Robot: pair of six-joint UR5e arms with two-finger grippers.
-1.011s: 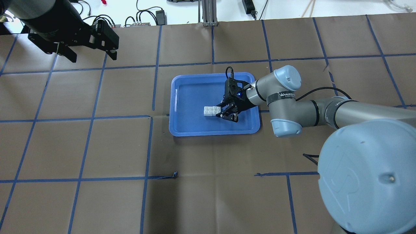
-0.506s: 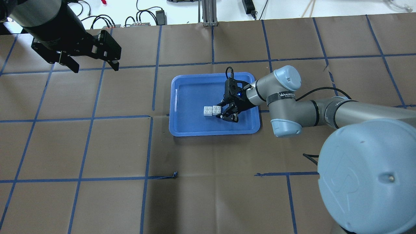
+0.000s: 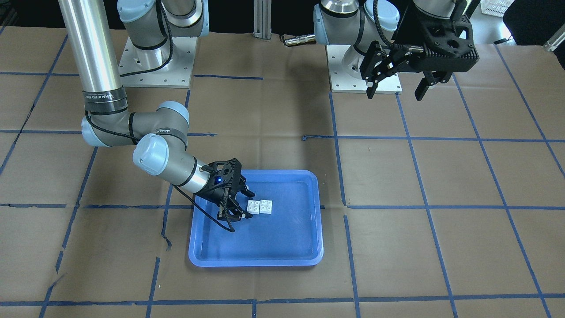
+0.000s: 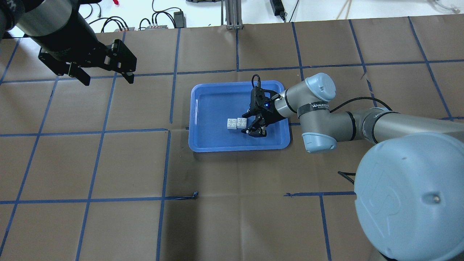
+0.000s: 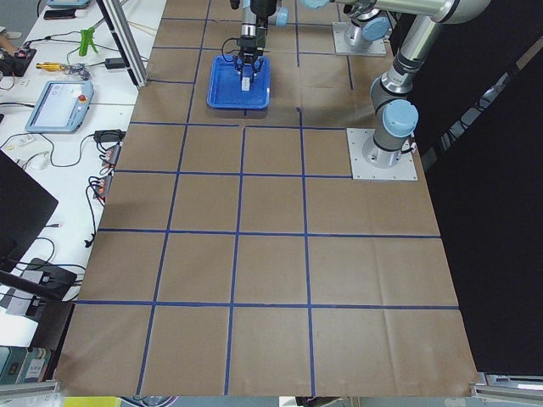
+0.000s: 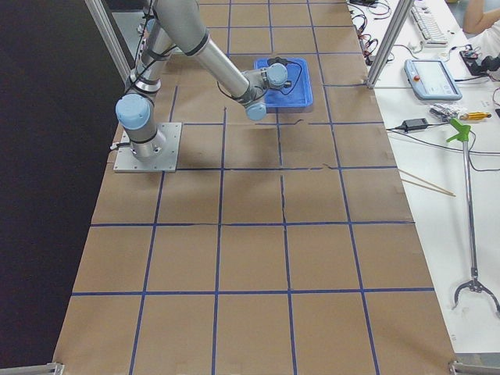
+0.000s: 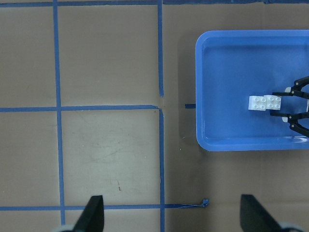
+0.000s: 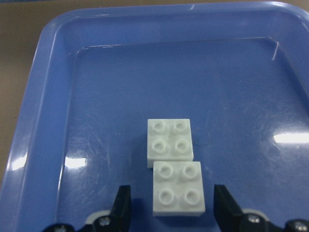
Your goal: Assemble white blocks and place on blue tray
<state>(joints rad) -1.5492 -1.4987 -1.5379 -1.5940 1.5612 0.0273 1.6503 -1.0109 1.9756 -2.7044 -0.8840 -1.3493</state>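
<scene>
On the blue tray (image 4: 214, 105) floor, near its centre, the white blocks (image 4: 235, 123) lie side by side, touching, slightly offset, studs up, not stacked. Right gripper (image 4: 250, 127) sits low over the tray, spread open, fingers (image 8: 123, 208) flanking the block nearer the tray's right rim, no contact seen. Left gripper (image 4: 108, 80) is open, empty, high and well off the tray's left side. Looks like the release step: jaws opening to let go of that one block, open clear of its flat sides, don't nudge the neighbour, back away
</scene>
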